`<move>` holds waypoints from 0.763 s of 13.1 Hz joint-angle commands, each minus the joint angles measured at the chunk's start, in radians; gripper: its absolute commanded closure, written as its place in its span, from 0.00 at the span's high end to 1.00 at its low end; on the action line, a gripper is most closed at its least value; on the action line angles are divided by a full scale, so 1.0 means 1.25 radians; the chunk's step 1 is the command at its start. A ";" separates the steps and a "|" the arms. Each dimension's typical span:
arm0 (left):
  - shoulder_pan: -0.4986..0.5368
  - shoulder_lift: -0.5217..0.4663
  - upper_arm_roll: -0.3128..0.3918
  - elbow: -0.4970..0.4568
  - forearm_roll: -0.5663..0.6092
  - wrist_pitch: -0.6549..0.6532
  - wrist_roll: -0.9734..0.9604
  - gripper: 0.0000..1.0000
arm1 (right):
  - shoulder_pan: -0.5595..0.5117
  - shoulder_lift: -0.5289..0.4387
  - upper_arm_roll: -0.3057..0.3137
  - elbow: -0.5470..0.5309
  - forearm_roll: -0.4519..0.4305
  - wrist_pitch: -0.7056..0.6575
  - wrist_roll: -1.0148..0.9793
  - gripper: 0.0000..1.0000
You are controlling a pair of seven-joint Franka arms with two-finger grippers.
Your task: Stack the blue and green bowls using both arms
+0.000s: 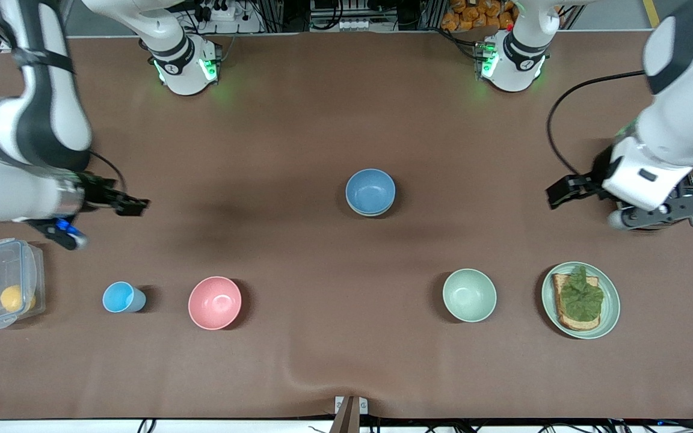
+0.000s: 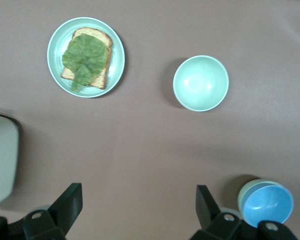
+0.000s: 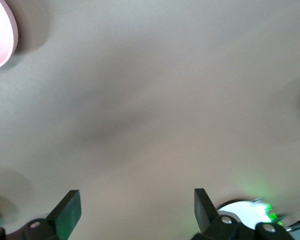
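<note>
You have the brown table [image 1: 298,150] filling the frame. At mid-left, the right gripper [image 1: 133,205] hangs over bare table, fingers spread and holding nothing; at mid-right, the left gripper [image 1: 560,193] hangs likewise, released. Just right of centre, the blue bowl [image 1: 370,190] sits nested in the green bowl [image 1: 366,212], whose rim peeks out beneath it.
</note>
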 commanded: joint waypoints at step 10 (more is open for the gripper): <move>-0.057 -0.104 0.107 -0.005 -0.013 -0.114 0.189 1.00 | -0.223 -0.183 0.150 0.062 -0.065 0.074 -0.257 1.00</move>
